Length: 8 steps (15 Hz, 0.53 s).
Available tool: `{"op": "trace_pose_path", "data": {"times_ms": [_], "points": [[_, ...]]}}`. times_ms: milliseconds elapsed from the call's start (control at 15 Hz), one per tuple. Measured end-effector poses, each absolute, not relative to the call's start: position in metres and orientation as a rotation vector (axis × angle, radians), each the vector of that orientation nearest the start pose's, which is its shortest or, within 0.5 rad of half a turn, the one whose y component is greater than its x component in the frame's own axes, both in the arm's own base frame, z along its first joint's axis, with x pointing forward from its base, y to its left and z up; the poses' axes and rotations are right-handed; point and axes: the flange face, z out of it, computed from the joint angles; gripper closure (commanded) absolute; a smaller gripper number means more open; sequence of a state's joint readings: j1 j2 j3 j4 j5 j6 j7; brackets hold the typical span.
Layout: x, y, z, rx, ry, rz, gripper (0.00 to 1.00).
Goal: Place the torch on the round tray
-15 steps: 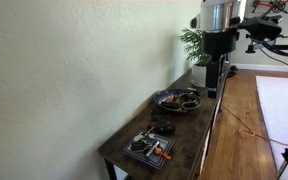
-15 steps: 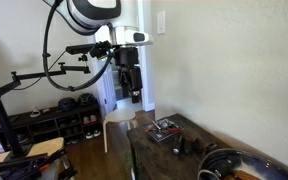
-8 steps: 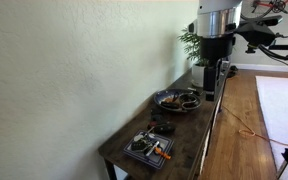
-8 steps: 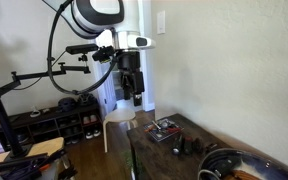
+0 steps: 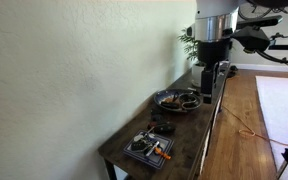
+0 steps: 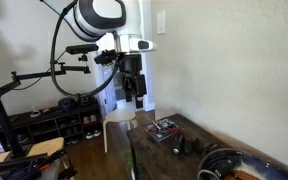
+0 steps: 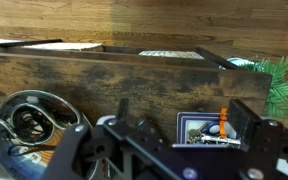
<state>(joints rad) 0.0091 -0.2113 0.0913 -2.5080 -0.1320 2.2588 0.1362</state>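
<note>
**Status.** Step in hand: approach to pick up the torch. The task is judged to be at its start, with nothing grasped.

**Gripper.** In the wrist view the gripper (image 7: 184, 128) has its fingers spread wide and holds nothing. In an exterior view the gripper (image 5: 210, 80) hangs high, above the tabletop, between the round tray and the rectangular tray.

**Task items.**
- The torch (image 5: 161, 126) appears as a small dark lump on the tabletop, between the two trays and about midway between the wall edge and the front edge. It is too small for its orientation to be read, and the gripper body hides it in the wrist view.
- The round tray (image 5: 176, 99) sits nearer the plant end and already carries some objects.
- The rectangular tray (image 5: 146, 148), with an orange-and-black item (image 5: 162, 152) on it, lies near the opposite end corner.

**Recommendations.**
- Shift slightly over the tabletop towards the torch.
- Stop directly above the torch before descending.
- Keep the fingers spread and align them across the short width of the torch once the wrist view shows it.
- Descend vertically.

**Risks.**
- Mistaking neighbouring dark items for the torch.
- Clipping the rim of either tray.
- Nudging the torch towards the wall edge.
</note>
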Motion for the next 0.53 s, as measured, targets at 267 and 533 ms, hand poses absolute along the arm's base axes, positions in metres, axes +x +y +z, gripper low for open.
{"op": "trace_pose_path", "data": {"times_ms": [267, 533], "points": [[0.454, 0.035, 0.334, -3.27, -0.105, 0.0, 0.0], [0.477, 0.027, 0.31, -3.281, -0.15, -0.03, 0.0]]}}
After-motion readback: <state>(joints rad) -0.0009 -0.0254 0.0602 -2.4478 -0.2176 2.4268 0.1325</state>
